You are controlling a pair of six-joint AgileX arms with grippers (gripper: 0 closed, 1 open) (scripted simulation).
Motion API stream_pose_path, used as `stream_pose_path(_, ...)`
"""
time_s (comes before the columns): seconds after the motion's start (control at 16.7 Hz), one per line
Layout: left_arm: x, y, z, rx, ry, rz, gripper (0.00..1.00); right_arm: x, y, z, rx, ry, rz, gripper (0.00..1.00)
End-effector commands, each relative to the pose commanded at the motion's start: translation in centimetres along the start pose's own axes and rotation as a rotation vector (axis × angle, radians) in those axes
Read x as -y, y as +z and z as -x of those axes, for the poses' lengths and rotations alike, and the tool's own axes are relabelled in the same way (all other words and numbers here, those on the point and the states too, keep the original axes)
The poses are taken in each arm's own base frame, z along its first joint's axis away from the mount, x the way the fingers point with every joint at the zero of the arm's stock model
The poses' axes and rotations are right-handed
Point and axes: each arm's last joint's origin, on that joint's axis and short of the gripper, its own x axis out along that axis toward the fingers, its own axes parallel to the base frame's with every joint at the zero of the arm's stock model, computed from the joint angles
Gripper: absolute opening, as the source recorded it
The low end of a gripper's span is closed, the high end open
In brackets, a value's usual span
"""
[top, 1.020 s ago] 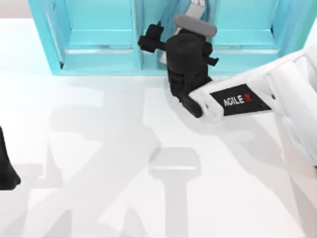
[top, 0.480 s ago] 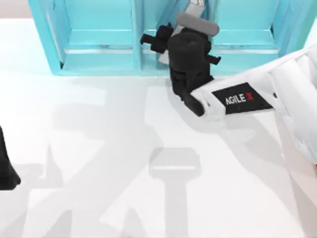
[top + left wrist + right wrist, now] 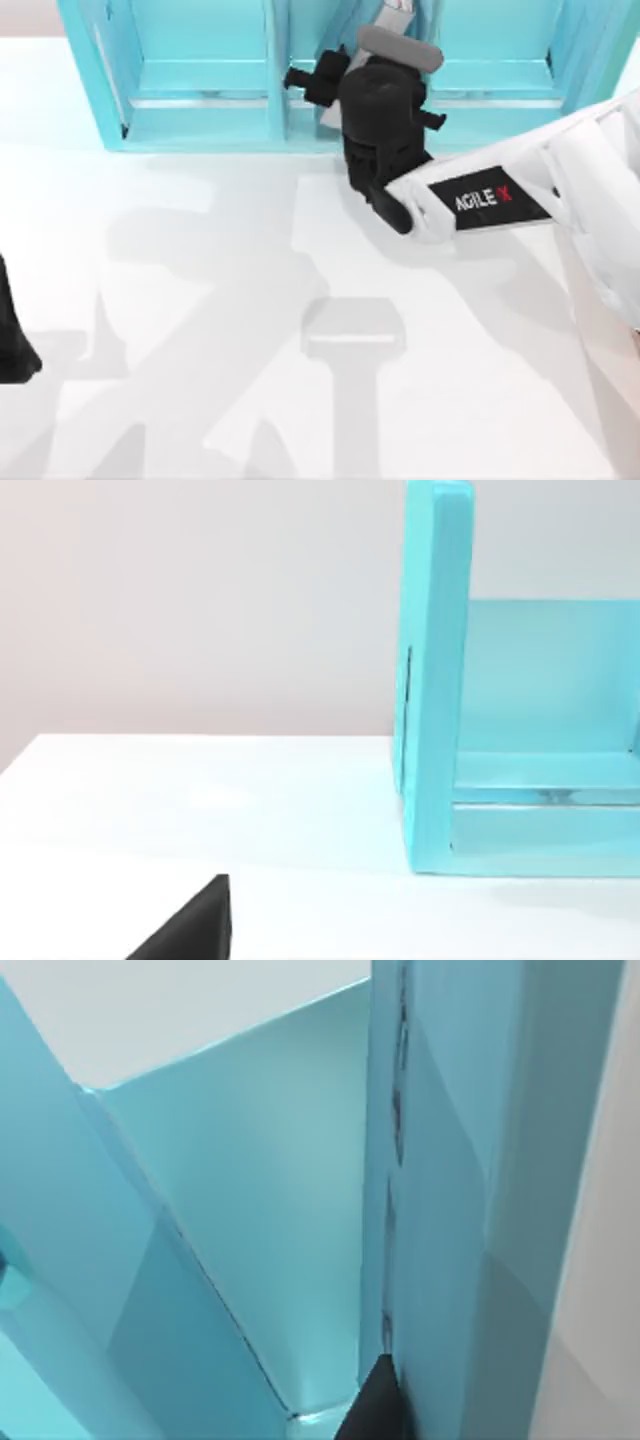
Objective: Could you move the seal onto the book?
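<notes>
- Shelf unit (image 3: 200, 90): teal, set along the table's far edge; its upright panels and low ledges block passage there.
- Right arm (image 3: 500, 195): reaches from the right edge to the shelf's middle bay; its gripper (image 3: 345, 80) sits at a divider (image 3: 430, 1160).
- Table (image 3: 200, 350): bare from shelf front to near edge.
- Left arm (image 3: 12, 340): parked at the left edge.

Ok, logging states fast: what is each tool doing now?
Left tool: parked at the table's left edge, cannot be told.
Right tool: at the shelf, cannot be told.
</notes>
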Motion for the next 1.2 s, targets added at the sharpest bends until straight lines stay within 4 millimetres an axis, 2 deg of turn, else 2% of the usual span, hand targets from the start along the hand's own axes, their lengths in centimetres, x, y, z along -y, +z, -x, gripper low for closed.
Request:
stream_pose_path(0.18,0.0,0.0,0.0,0.000,0.000,0.000,1.00,-0.4,0.0,0.5,-0.007,0.002,0.004,0.00)
stream_pose_path(0.36,0.0,0.0,0.0,0.000,0.000,0.000,1.00,-2.0,1.9,2.5,-0.016,-0.014,0.020,0.00)
stream_pose_path(0.48,0.0,0.0,0.0,0.000,0.000,0.000,1.00,-3.7,4.1,5.0,-0.019,-0.021,0.028,0.00)
stream_pose_path(0.66,0.0,0.0,0.0,0.000,0.000,0.000,1.00,-6.3,8.5,10.3,-0.014,-0.018,0.028,0.00)
stream_pose_path(0.9,0.0,0.0,0.0,0.000,0.000,0.000,1.00,-7.9,13.6,17.9,-0.003,-0.002,0.012,0.00)
stream_pose_path(1.08,0.0,0.0,0.0,0.000,0.000,0.000,1.00,-8.0,15.3,21.5,-0.003,0.004,0.002,0.00)
stream_pose_path(1.2,0.0,0.0,0.0,0.000,0.000,0.000,1.00,-7.9,15.6,22.3,-0.005,0.005,0.001,0.00)
